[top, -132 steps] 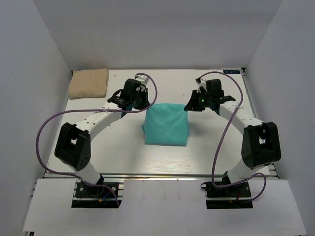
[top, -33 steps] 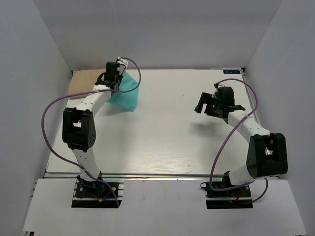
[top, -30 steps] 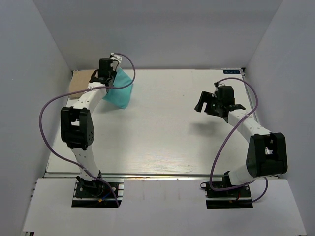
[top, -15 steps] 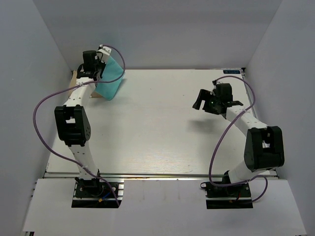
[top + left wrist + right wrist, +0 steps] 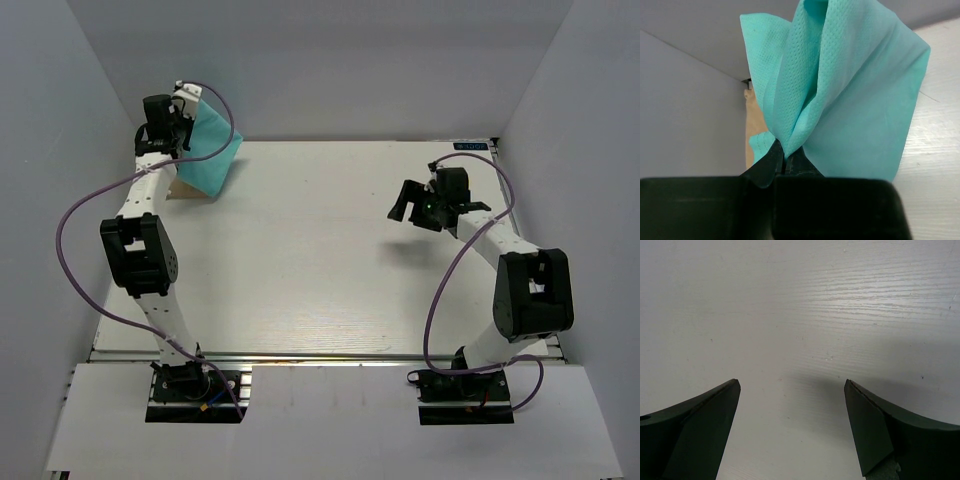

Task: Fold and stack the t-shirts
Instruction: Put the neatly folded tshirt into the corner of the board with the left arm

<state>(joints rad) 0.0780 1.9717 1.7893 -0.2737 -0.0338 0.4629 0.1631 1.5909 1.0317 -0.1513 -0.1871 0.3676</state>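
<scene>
- Teal cloth t-shirt hangs pinched in left jaws, upper left, over tan cloth t-shirt.
- Right jaws wide, empty.
- Remaining, likely: set teal on tan.

The white wood-grain table filled the middle of the top view. At its upper left corner lay the tan t-shirt, flat on the surface and mostly hidden, only a strip showing. A small dark label sat on the upper right edge.
</scene>
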